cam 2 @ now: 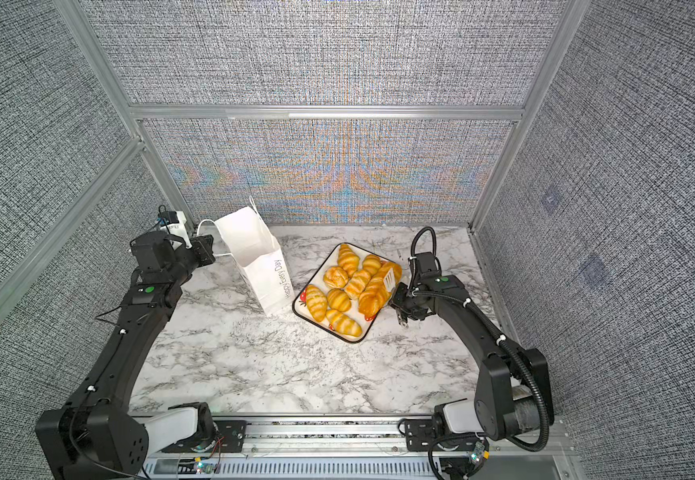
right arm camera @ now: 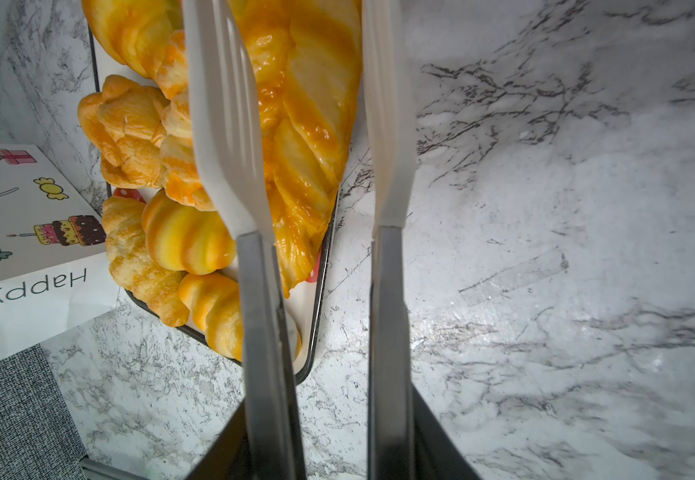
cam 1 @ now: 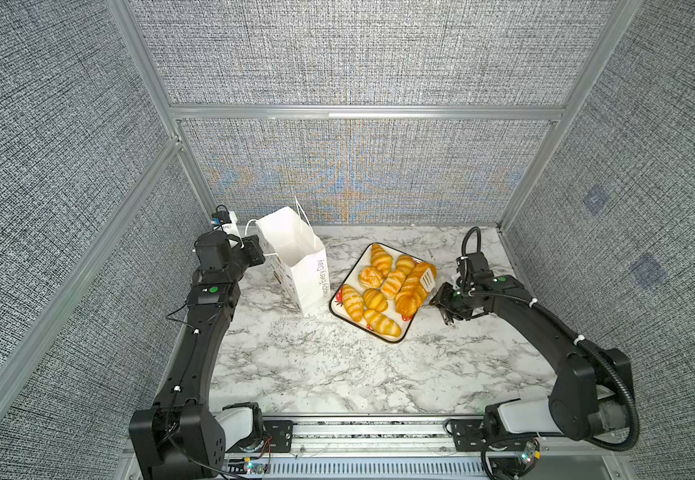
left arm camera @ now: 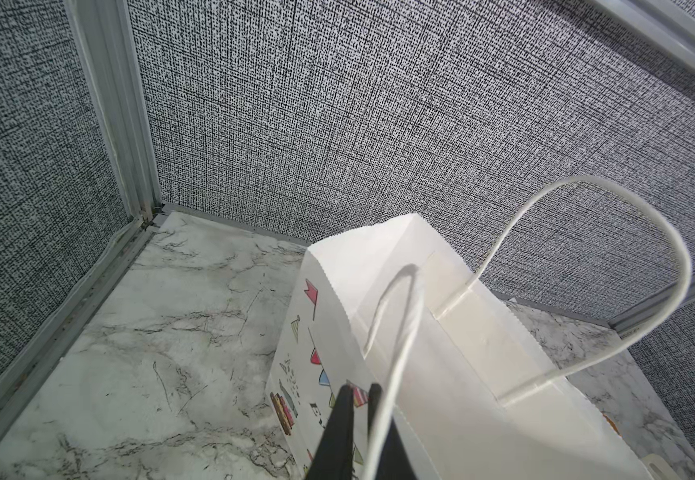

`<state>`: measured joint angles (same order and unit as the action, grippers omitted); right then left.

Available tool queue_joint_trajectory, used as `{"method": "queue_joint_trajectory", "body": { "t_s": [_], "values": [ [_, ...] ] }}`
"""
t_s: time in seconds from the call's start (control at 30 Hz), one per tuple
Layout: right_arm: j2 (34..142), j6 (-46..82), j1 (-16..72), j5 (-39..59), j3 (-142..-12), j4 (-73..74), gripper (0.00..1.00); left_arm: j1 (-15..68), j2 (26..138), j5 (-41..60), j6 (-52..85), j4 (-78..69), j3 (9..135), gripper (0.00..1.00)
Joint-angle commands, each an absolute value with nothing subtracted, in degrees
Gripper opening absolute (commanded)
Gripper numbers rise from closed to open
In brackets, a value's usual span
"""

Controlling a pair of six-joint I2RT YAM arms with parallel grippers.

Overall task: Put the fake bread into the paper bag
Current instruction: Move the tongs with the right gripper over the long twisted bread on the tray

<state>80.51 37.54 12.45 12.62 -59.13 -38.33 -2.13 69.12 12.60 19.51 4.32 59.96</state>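
On the tray (cam 1: 395, 340): fake bread (cam 1: 383, 286), piled. The right gripper (cam 1: 440, 300) sits at the tray's right edge, clamped round the arms of tongs (right arm camera: 262, 332). Their white blades (right arm camera: 229, 124) stand apart, one over the bread nearest that edge, the other over bare marble table (right arm camera: 545, 208) off the tray. The paper bag (cam 1: 304, 274) is upright, just beside the tray's left edge. Beyond it the left gripper (left arm camera: 359, 388) is narrow, pinching the bag's cord handle (left arm camera: 400, 332).
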Motion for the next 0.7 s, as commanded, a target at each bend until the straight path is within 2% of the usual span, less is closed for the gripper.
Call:
{"method": "queue_joint_trajectory", "body": {
  "t_s": [0.0, 0.67],
  "values": [
    [81.3, 38.4, 12.3, 12.4, -59.1, -37.1, 0.43, -2.2, 69.3, 13.3, 19.4, 2.7, 60.0, 0.12],
    [84.9, 39.3, 12.1, 14.3, -58.8, -32.9, 0.42, -2.3, 68.9, 13.1, 18.9, 2.9, 60.0, 0.14]
  ]
}}
